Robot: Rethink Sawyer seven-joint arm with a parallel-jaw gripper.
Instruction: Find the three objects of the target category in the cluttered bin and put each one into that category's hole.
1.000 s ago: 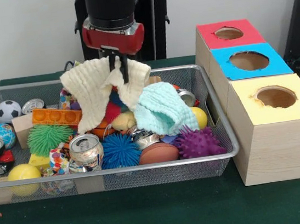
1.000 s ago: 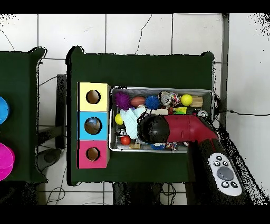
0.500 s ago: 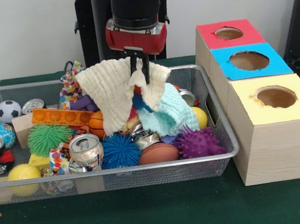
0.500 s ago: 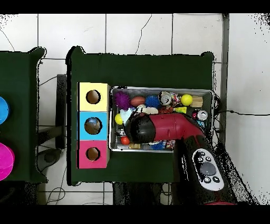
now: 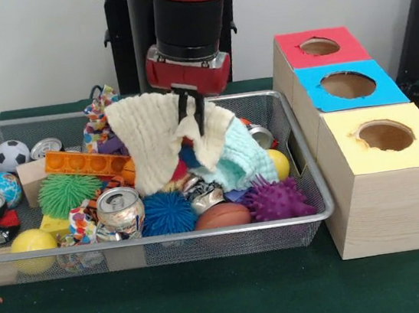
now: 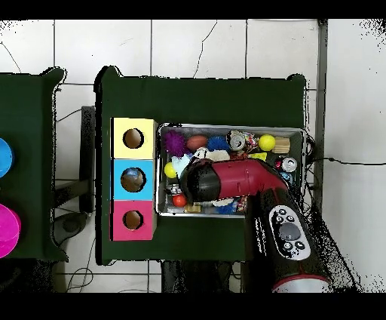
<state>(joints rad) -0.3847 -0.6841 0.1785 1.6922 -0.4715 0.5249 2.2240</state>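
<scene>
1. From where I sit, the arm [image 5: 185, 21] stands nearly upright over the wire bin [image 5: 306, 182], wrist pointing straight down; in the overhead view it reaches across the bin [image 6: 301, 134] at a slant, the black wrist end over the side nearest the boxes.
2. The gripper [image 5: 191, 115] has its two dark fingers drawn close together on a fold of the cream cloth [image 5: 153, 137].
3. That cream cloth hangs lifted off the pile, draped to both sides of the fingers, its lower edge just above the clutter in the middle of the bin.
4. A pale mint cloth [image 5: 242, 160] lies in the bin right beside the cream cloth, toward the boxes, partly under it.
5. Beside the bin stand three wooden boxes, each with a round hole on top: the yellow-topped box [image 5: 387, 145] closest to me, then the blue-topped box [image 5: 348, 85], then the red-topped box [image 5: 319, 47].
</scene>
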